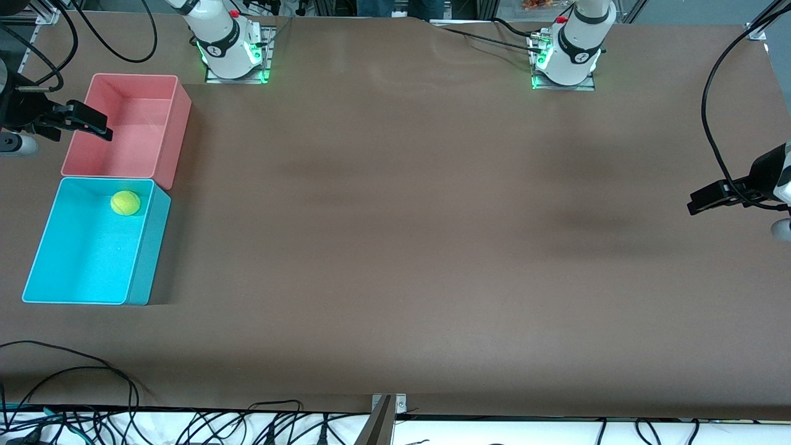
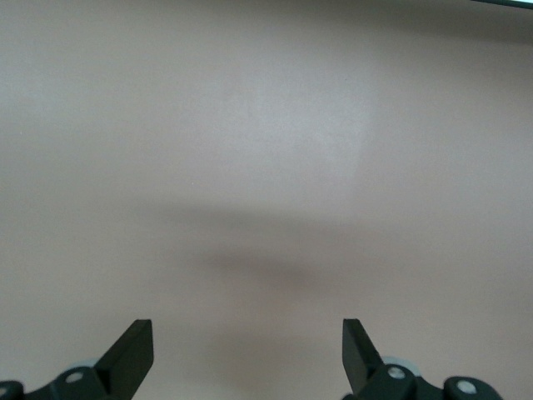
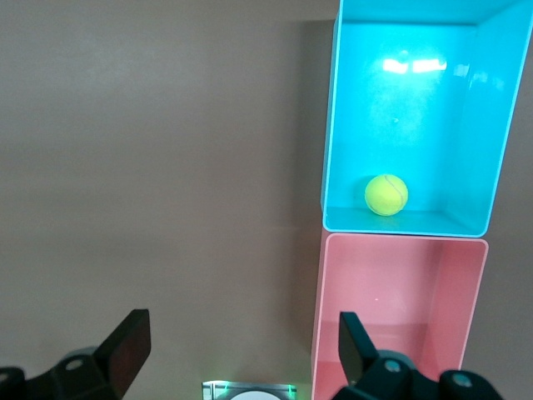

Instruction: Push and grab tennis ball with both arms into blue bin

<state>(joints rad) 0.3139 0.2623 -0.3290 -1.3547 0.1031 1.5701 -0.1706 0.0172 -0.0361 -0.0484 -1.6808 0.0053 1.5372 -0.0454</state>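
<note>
A: How are the two hands found?

B: The right hand (image 1: 93, 127) is seen spread wide and empty, hung over the rim of the pink rectangular plastic bin (image 1: 176, 133) at the right arm's end of the brown tabletop (image 1: 395, 247). The left hand (image 1: 707, 201) is likewise wide open with nothing gripped, over bare tabletop at the left arm's end, apparently parked clear.

A: And the fuzzy yellow-green tennis ball (image 1: 125, 203)?

B: It is lying inside the cyan rectangular plastic bin (image 1: 145, 272), by the wall touching the pink bin, below the right hand and well apart from the left; the task is judged done
</note>
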